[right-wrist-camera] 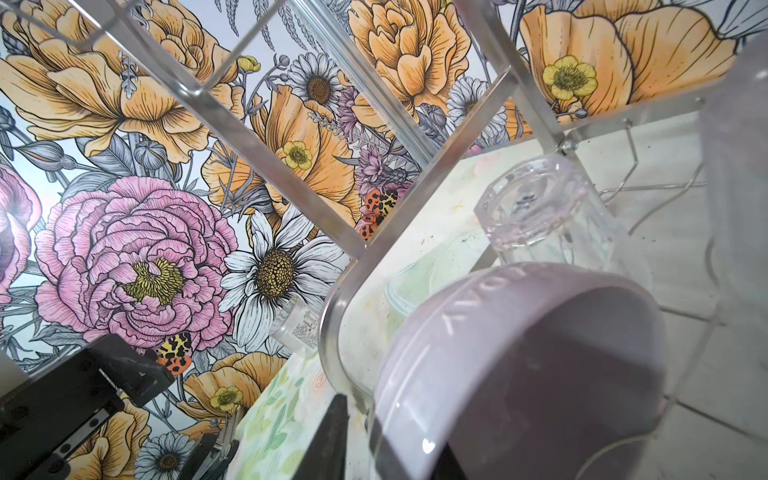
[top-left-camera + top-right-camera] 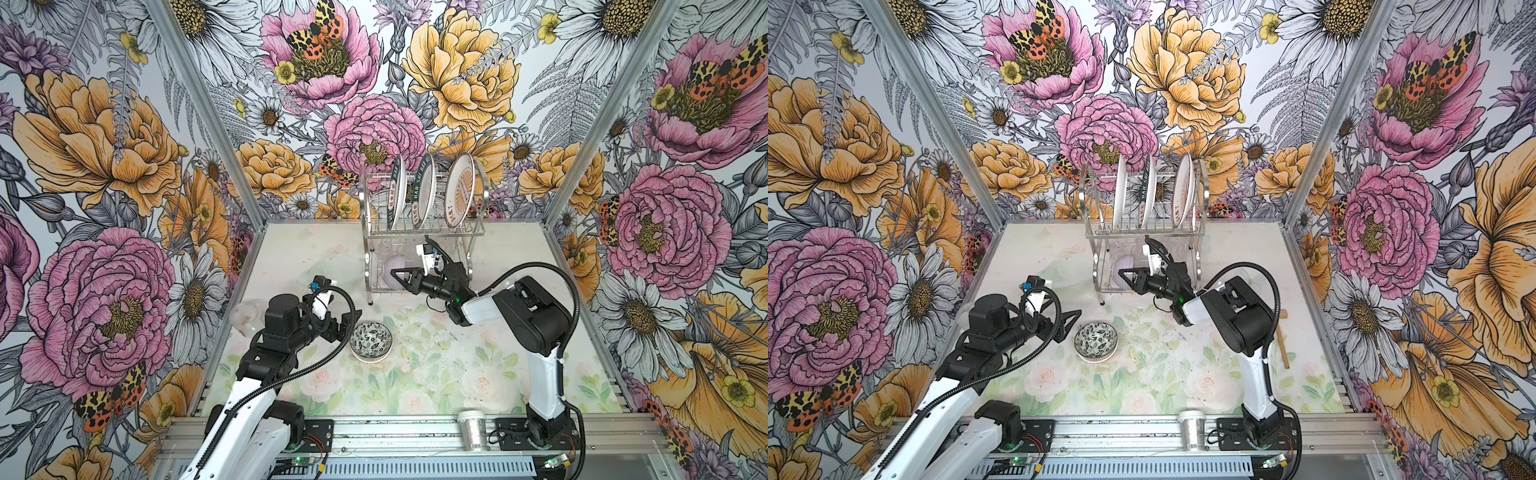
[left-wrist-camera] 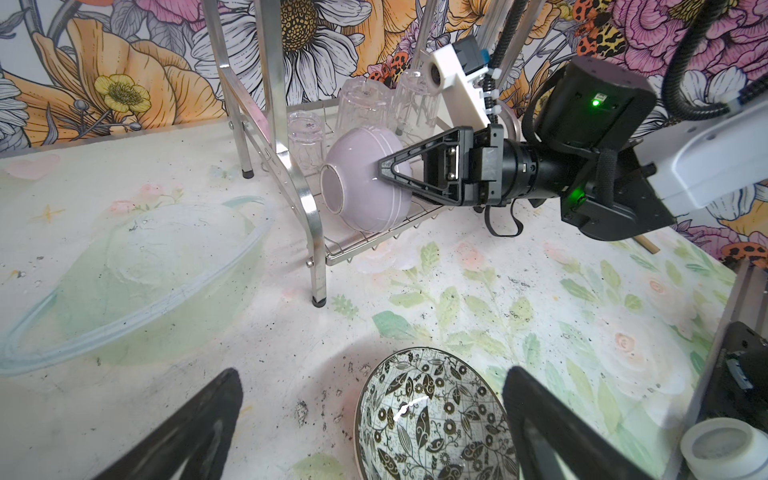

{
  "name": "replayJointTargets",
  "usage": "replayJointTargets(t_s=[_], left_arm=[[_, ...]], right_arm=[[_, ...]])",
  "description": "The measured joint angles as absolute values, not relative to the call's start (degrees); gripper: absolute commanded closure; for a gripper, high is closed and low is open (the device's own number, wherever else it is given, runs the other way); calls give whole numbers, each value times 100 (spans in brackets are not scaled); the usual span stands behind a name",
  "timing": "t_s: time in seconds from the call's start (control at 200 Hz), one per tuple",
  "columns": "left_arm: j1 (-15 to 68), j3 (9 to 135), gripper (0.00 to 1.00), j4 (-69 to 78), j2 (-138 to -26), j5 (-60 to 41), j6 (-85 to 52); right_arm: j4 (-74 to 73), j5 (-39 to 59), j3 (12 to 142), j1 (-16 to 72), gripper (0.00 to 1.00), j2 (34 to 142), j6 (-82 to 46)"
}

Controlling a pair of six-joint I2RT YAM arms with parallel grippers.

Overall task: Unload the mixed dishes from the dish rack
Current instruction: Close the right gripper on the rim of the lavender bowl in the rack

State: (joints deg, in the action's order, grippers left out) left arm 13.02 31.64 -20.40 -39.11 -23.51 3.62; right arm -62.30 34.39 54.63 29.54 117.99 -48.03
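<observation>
Right tool (image 2: 397, 277): jaws narrow, astride rim of lavender bowl (image 3: 361, 195); cannot tell whether clamped. Bowl lies tilted on lower tier of dish rack (image 2: 367, 270), 12 o'clock on tabletop (image 2: 519, 374). Left tool (image 2: 344, 326): jaws wide, empty, at 9 o'clock of floral bowl (image 2: 371, 341). Three plates (image 2: 426, 193) upright on upper tier.

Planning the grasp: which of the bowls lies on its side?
The lavender bowl, tipped sideways on the lower shelf of the dish rack; the black-and-white floral bowl stands upright on the table.
</observation>
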Motion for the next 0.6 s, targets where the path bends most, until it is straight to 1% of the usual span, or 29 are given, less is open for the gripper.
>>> replayJointTargets(t_s=[0.225,0.6], left_arm=[[1302,3153,1,-2084,-3911,-2331,362],[1302,3153,1,-2084,-3911,-2268,366]], right_arm=[[-6504,3437,5463,2954,81,11902,-5011],[-6681,3483,5463,2915,84,11972,-5188]])
